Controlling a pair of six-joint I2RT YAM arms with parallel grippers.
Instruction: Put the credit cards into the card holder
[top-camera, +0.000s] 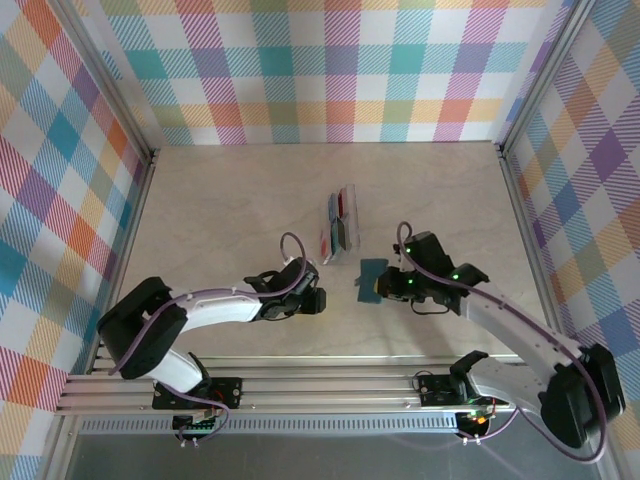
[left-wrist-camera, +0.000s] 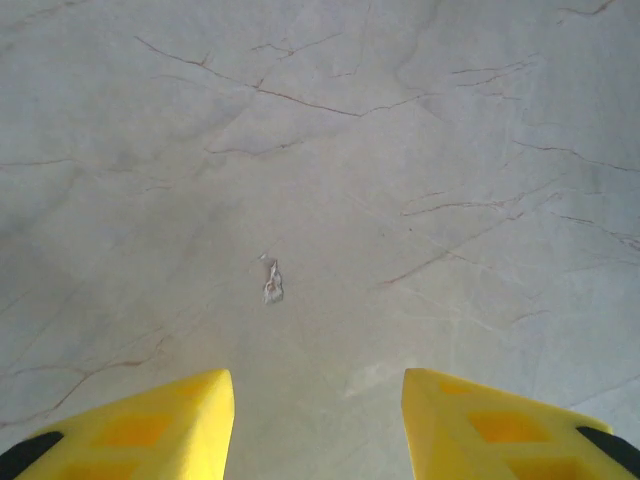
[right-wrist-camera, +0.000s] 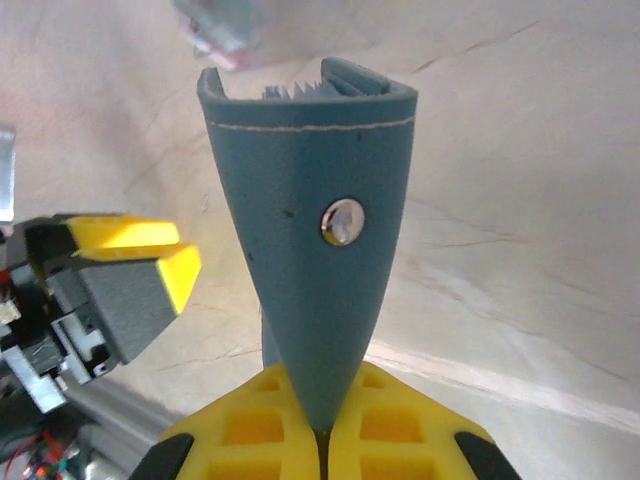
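The teal card holder (right-wrist-camera: 320, 200) stands up from my right gripper (right-wrist-camera: 320, 440), which is shut on its lower edge; a silver snap sits on its face and its open mouth points away. From above, the card holder (top-camera: 372, 280) lies just left of the right gripper (top-camera: 388, 286). The credit cards (top-camera: 340, 224), red, blue and pale grey, stand in a clear plastic rack on the table behind the holder. My left gripper (top-camera: 316, 298) hovers left of the holder. Its yellow fingers (left-wrist-camera: 190, 425) stand apart over bare table, so the left gripper (left-wrist-camera: 318, 420) is open with nothing in it.
The marble-look tabletop (top-camera: 230, 210) is walled by checked panels on three sides. A small chip (left-wrist-camera: 272, 282) marks the surface ahead of the left gripper. The metal rail (top-camera: 330, 385) with both arm bases runs along the near edge.
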